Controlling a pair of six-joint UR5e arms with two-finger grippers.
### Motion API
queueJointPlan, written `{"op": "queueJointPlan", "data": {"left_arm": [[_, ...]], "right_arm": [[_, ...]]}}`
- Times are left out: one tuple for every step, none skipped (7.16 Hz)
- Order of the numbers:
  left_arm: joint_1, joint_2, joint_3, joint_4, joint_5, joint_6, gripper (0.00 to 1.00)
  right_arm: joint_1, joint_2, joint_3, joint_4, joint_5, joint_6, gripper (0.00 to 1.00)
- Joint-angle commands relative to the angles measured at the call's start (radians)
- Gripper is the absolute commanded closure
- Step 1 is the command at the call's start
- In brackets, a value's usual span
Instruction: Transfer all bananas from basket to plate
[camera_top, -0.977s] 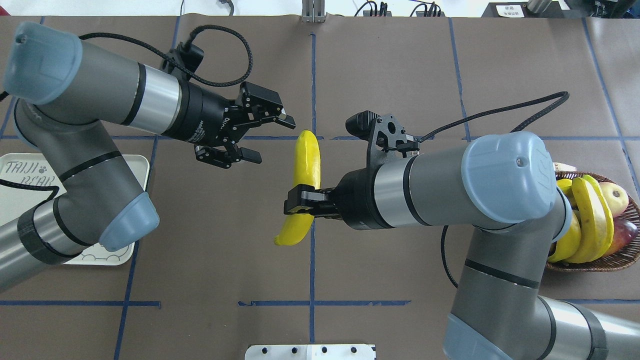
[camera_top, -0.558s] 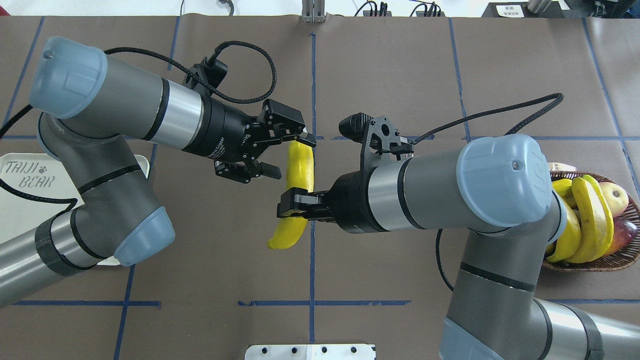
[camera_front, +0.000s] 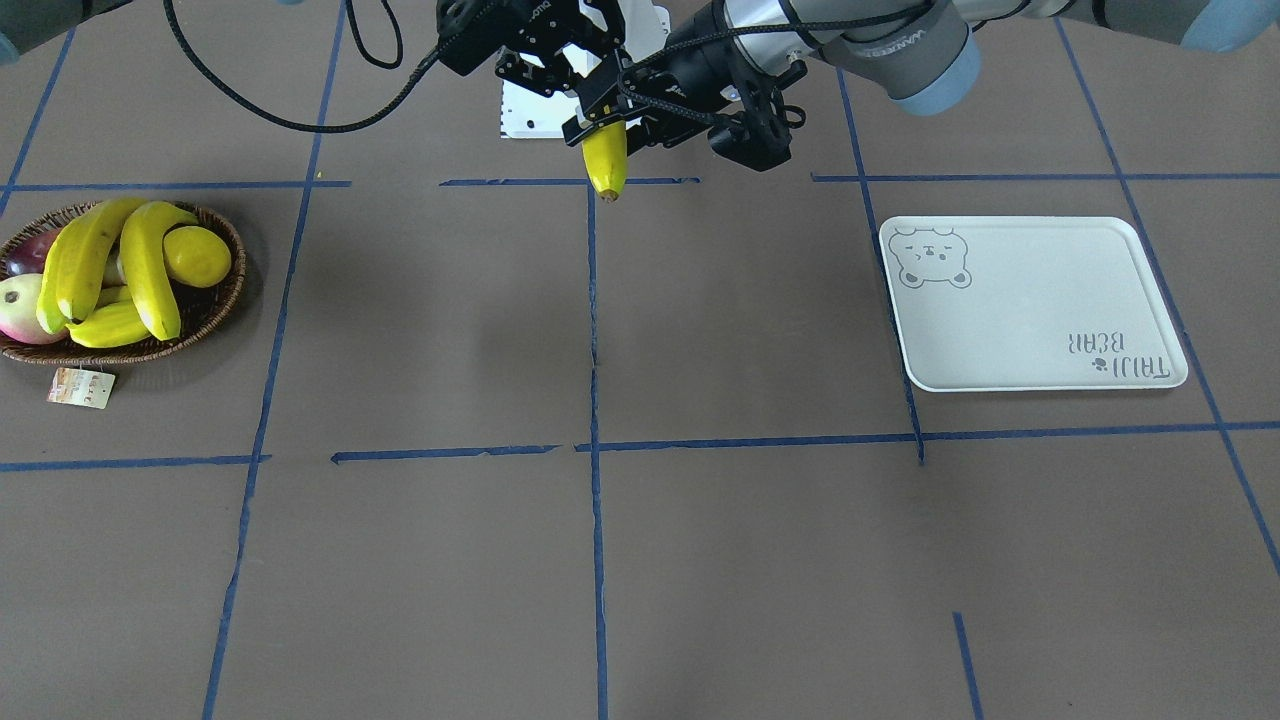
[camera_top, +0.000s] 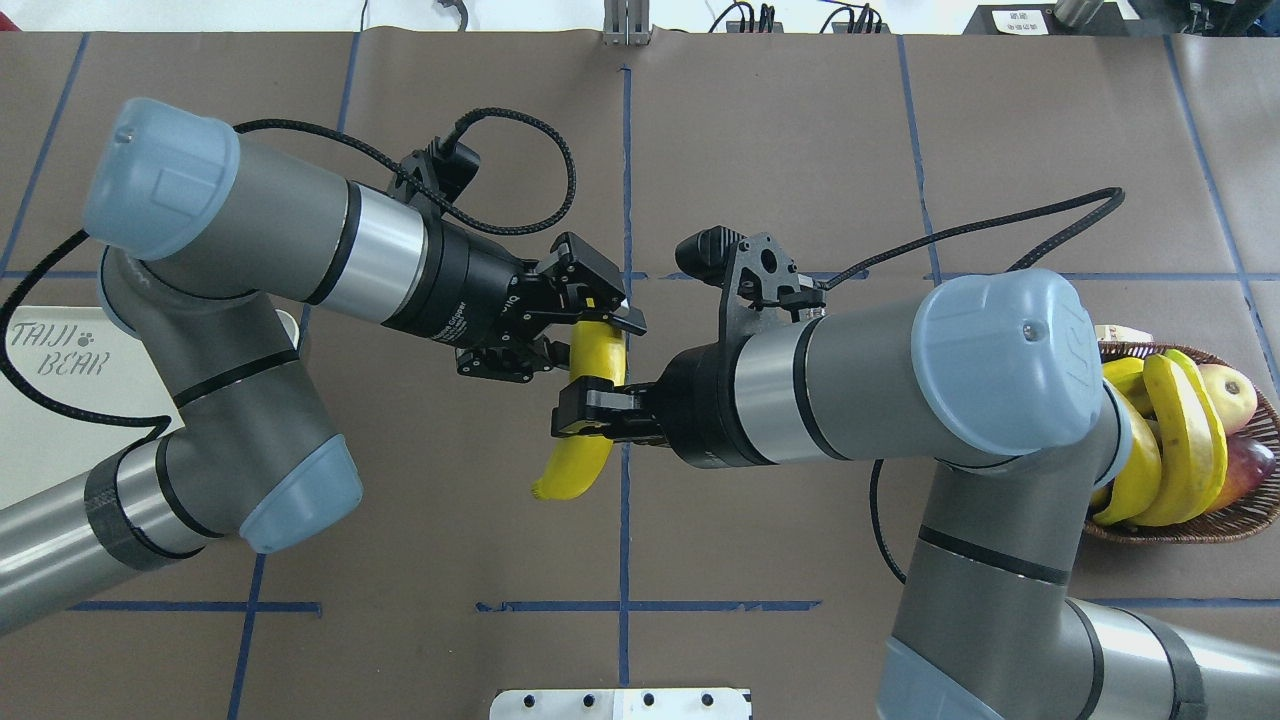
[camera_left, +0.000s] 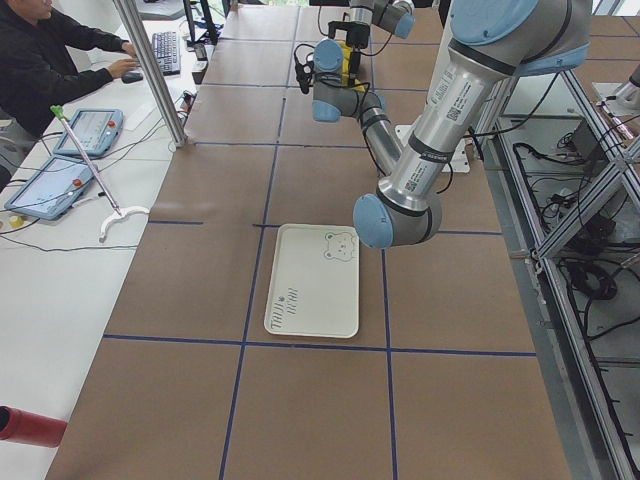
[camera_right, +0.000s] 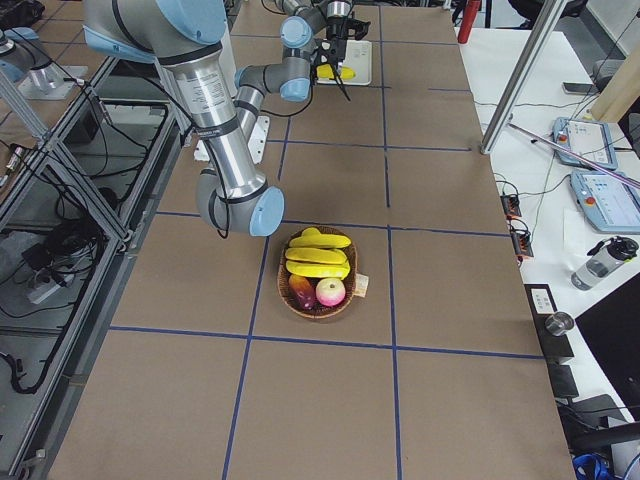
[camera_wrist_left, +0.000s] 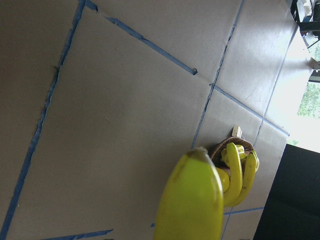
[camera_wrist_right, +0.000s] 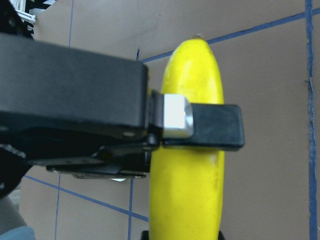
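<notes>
A banana (camera_top: 578, 455) is held in the air over the middle of the table (camera_top: 800, 150). It is well apart from the basket (camera_top: 1190, 530) at the robot's right, where three more bananas (camera_front: 145, 265) lie among other fruit. It is equally far from the plate (camera_front: 1040, 310) at the robot's left, which holds no fruit yet. The banana's long axis runs roughly away from the robot, slightly curved, close beside the central blue tape line (camera_top: 624, 560) in the overhead view. The right gripper (camera_top: 590, 410) reaches in from the right and is clamped across the fruit's middle, one finger plainly laid over it in the wrist view. The left gripper (camera_top: 585, 340) comes in from the opposite side, crosswise to that axis. Its jaws are spread, and the banana's far end sits between them, not visibly pressed. The fruit thus lies straight ahead of the left claw, inside its span, and that arm is the one on the plate's side. The handover appears to hinge on the left fingers closing on the far end before the right ones let go.
</notes>
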Motion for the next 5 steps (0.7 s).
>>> {"op": "queueJointPlan", "data": {"left_arm": [[-0.002,0.008,-0.008,0.000,-0.005,0.045,1.00],[-0.002,0.009,-0.008,0.000,-0.005,0.045,1.00],[-0.002,0.009,-0.012,0.001,-0.005,0.045,1.00],[-0.002,0.009,-0.016,0.001,-0.005,0.045,1.00],[-0.008,0.010,-0.016,0.003,-0.005,0.044,1.00]], "right_arm": [[-0.005,-0.001,0.000,0.000,0.000,0.011,0.01],[-0.005,-0.001,0.002,0.000,0.000,0.020,0.00],[-0.003,-0.001,0.008,0.000,0.000,0.020,0.00],[0.000,-0.003,0.017,0.000,0.000,0.020,0.00],[0.001,-0.005,0.029,-0.001,0.000,0.020,0.00]]}}
